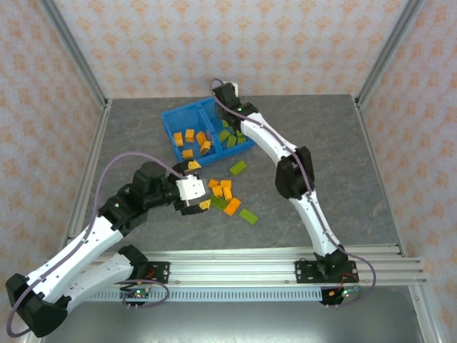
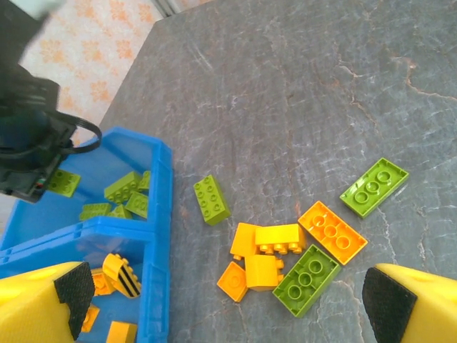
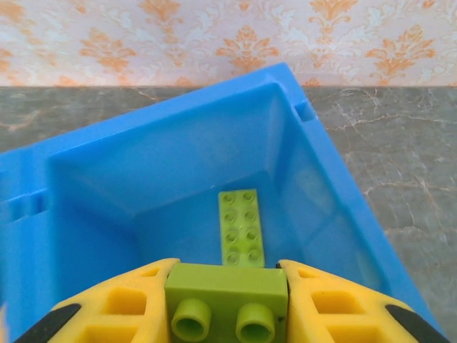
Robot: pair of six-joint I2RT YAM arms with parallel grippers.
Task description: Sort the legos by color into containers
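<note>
Left pincer (image 1: 199,187): is hanging over the worktop (image 1: 321,143) just in front of the blue bin (image 1: 168,143). Its yellow fingers (image 2: 43,311) are standing spread wide and are gripping nothing.

Left compartment (image 1: 182,120): is holding several orange legos (image 1: 189,136). One of them, a striped brick (image 2: 121,275) with black bands, is lying near the front corner.

Dividing wall (image 2: 86,229): is running between the two compartments and is keeping orange on one side and green on the other.

Loose orange legos (image 2: 268,246): are lying on the worktop outside the bin, bunched together and touching. A flat orange plate (image 2: 332,232) is lying just beside them.

Loose green legos: three are lying on the worktop. One green block (image 2: 212,199) is sitting near the bin wall. A second green plate (image 2: 305,279) is touching the orange bunch. A third green plate (image 2: 373,186) is lying apart, farther from the bin.

Right compartment (image 3: 143,164): is holding green legos (image 1: 230,139). In the right wrist view a long green plate (image 3: 240,227) is lying flat on its floor.

Right pincer (image 3: 227,304): is hovering above the right compartment with its fingers clenched on a green brick (image 3: 227,286), studs facing the camera. In the top view this pincer (image 1: 228,123) is reaching over the far side of the bin.
</note>
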